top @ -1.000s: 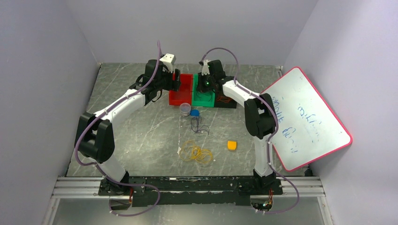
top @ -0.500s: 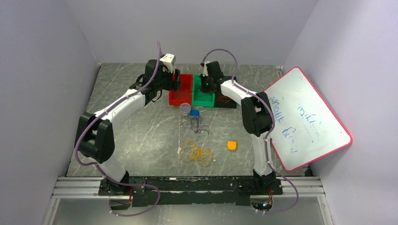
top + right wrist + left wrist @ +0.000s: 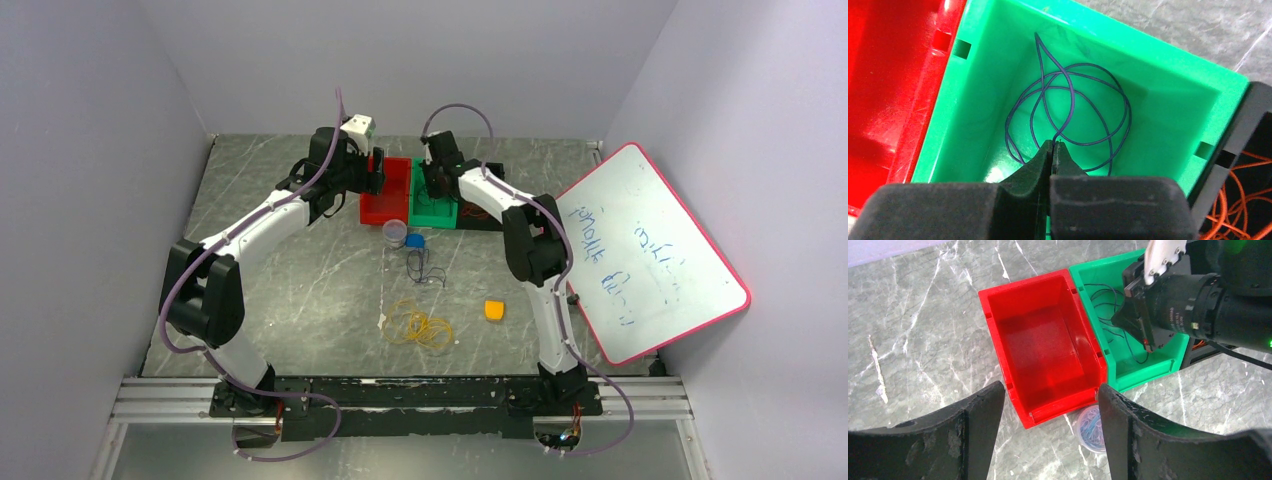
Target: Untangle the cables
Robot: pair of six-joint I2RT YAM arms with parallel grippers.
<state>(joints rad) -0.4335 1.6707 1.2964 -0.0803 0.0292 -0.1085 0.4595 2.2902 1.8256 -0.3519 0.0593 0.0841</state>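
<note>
Right wrist: right hand pinches purple cable in bin.

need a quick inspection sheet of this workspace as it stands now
surface: grey marble tabletop, streaked white
job's things: thin purple wire coiled inside green plastic bin; red-orange wire in black bin; yellow wire loops and a dark wire loose on the tabletop
clutter: empty red plastic bin; small clear cup, blue cap, orange block
tools: left tool open above the red bin; right tool shut on the purple wire
cables: lilac arm hoses loop above both arms
surroundings: pink-edged whiteboard leaning at right; plain walls
</note>
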